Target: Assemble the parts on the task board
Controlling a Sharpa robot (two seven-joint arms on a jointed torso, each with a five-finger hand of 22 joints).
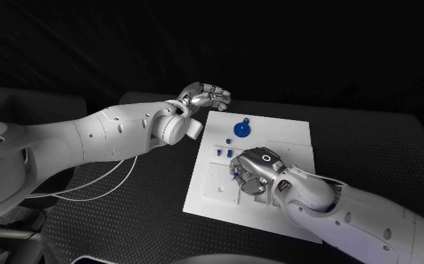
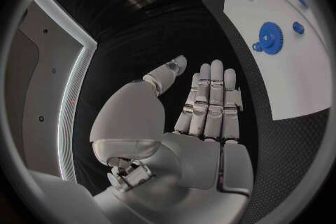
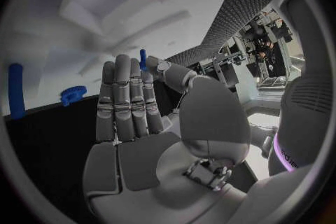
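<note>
My right hand [image 1: 256, 169] sits low over the near half of the white board [image 1: 291, 130], pinching a small blue peg [image 3: 143, 58] at its fingertips. Just beyond lie a few loose blue pieces [image 1: 223, 151] and a blue gear [image 1: 242, 130] — most still unplaced, I judge. Farthest off the board's edge, my left hand [image 1: 205, 98] hangs empty — fingers partly bent and together.

task board [image 1: 283, 130], blue gear [image 1: 242, 130] (upper part), right robot hand [image 1: 254, 169] over board
</note>
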